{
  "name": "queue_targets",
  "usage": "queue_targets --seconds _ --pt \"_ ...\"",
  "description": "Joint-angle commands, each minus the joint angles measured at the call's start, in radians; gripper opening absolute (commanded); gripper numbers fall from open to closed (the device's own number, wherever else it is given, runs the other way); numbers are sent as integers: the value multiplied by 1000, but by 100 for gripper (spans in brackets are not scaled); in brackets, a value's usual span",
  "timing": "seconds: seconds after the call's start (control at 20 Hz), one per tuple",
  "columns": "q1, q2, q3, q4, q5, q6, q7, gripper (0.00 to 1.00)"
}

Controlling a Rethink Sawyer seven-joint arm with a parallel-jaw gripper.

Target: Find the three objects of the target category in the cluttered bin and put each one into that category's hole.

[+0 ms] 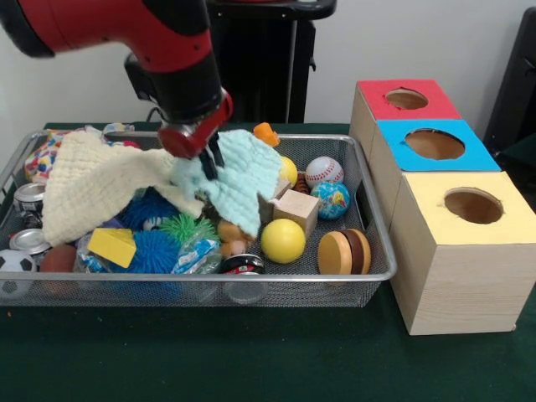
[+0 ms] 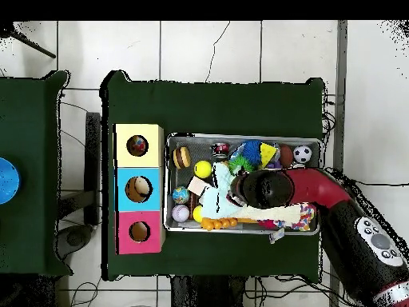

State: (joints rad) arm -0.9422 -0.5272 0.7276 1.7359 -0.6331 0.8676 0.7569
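Observation:
The wire mesh bin (image 1: 381, 219) is full of toys. My gripper (image 1: 211, 163) is down in its middle, shut on the mint-green cloth (image 1: 243, 180) where it meets the plain cream cloth (image 1: 92, 184); both are bunched up under it. One spotted cloth (image 1: 38, 157) shows at the bin's back left corner, partly under the cream cloth, and also in the overhead view (image 2: 300, 221). The yellow-topped box's hole (image 1: 473, 205) is right of the bin. In the overhead view the arm (image 2: 319, 188) hides the gripper, and something multicoloured shows inside the hole (image 2: 138, 145).
Blue-topped (image 1: 434, 144) and red-topped (image 1: 406, 99) boxes stand behind the yellow one. The bin holds a yellow ball (image 1: 283, 240), baseball (image 1: 323, 172), globe ball (image 1: 331, 199), wooden cube (image 1: 295, 209), wooden discs (image 1: 345, 251), blue spiky ball (image 1: 155, 251), cans (image 1: 29, 197) and a soccer ball (image 1: 12, 266).

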Motion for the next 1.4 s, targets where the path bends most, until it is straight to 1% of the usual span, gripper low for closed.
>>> queue_targets --seconds 0.05,0.15,0.3,0.5,0.85,1.0,1.1,1.25,1.35,1.4 --pt "-38 -185 71 11 58 271 -250 0" --pt "-51 -184 97 25 62 268 -249 0" --pt "-55 -170 109 28 38 267 -249 0" --pt "-58 -153 104 22 -15 262 -264 0" --pt "-72 -130 107 42 -44 215 -248 0" --pt "-72 -103 101 32 -80 188 -254 0" --pt "-72 -71 91 6 -124 167 -281 0" --pt "-77 -23 77 -58 -216 163 -378 0" --pt "-93 -5 90 -89 -241 173 -446 0" --pt "-97 2 97 -103 -250 172 -463 0"
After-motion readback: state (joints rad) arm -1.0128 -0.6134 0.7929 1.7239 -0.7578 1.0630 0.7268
